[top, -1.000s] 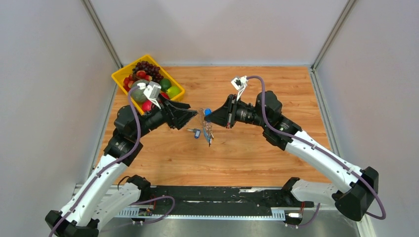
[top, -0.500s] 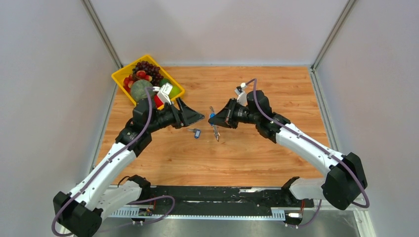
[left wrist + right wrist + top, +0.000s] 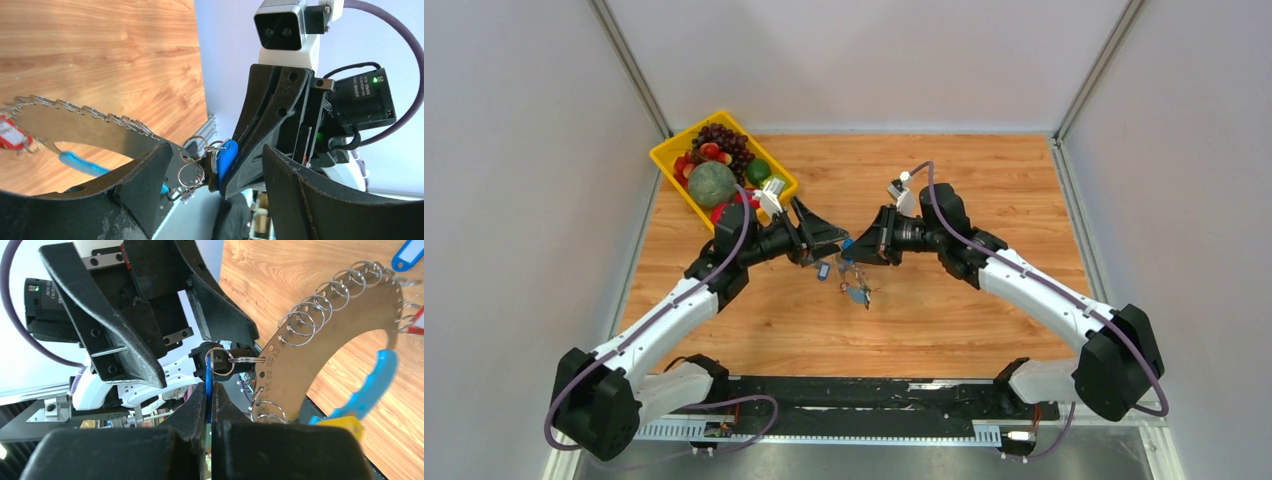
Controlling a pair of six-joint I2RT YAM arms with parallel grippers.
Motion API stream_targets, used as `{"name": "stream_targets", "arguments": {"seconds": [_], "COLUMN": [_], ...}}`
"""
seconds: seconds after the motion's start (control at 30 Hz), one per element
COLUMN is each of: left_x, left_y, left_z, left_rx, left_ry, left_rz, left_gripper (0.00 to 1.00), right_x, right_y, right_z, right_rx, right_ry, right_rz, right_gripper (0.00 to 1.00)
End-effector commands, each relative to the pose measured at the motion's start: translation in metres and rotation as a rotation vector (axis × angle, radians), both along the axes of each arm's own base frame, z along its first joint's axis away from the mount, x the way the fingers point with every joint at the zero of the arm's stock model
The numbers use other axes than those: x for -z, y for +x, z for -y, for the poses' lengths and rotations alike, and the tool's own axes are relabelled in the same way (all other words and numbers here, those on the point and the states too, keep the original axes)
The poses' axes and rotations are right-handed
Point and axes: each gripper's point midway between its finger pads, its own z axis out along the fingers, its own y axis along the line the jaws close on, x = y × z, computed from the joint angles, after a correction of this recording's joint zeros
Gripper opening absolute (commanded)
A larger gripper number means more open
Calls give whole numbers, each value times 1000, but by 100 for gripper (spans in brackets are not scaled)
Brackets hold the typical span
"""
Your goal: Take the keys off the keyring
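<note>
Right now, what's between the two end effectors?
Blue key head, held by the right end effector, and split rings; clearest in left wrist view.

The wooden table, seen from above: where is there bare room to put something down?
The table is bare between the right arm and the back wall, and in a wide strip between both arms and the black rail. Crowded: the centre, where left fingers and right fingers meet at the keyring beside a loose key, and the fruit tray corner.
</note>
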Motion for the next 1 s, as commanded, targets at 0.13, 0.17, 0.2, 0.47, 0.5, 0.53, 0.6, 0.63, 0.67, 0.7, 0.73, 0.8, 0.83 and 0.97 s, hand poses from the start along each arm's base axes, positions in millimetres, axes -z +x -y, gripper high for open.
{"name": "stream_targets", "arguments": {"seconds": [0.13, 0.17, 0.2, 0.47, 0.5, 0.53, 0.6, 0.63, 0.67, 0.7, 0.73, 0.8, 0.83, 0.97], "left_x": [-17, -17, -19, -27, -28, -28, -31, -35, -34, -35, -36, -37, -34, -33], "left_y": [3, 2, 3, 3, 3, 3, 3, 3, 2, 2, 1, 1, 1, 1], "left_z": [16, 18, 18, 19, 19, 19, 19, 18, 18, 18, 17, 15, 15, 7], "left_rx": [16, 17, 12, 7, 10, 12, 13, 15, 18, 22, 25, 29, 32, 38], "left_ry": [-173, -179, -197, -252, -250, -247, -232, -224, -213, -197, -191, -163, -139, -77], "left_rz": [-33, -37, -41, -19, -9, -3, 22, 50, 52, 68, 81, 105, 115, 166], "left_gripper": [69, 67, 65, 12, 3, 1, 0, 0, 0, 0, 0, 0, 0, 0], "right_x": [-37, -36, -36, -33, -32, -31, -30, -31, -32, -32, -32, -32, -33, -37], "right_y": [-7, -7, -7, -7, -7, -7, -9, -11, -13, -15, -17, -20, -21, -24], "right_z": [-18, -18, -18, -15, -15, -14, -13, -13, -12, -10, -8, 1, 6, 30], "right_rx": [-85, -83, -80, -68, -67, -64, -75, -84, -93, -101, -110, -121, -126, -126], "right_ry": [99, 97, 97, 90, 88, 86, 85, 88, 91, 94, 95, 96, 97, 78], "right_rz": [130, 132, 138, 158, 158, 160, 170, 174, 175, 180, 185, 189, 199, 237], "right_gripper": [0, 0, 0, 6, 14, 24, 32, 39, 50, 60, 68, 75, 77, 77]}}
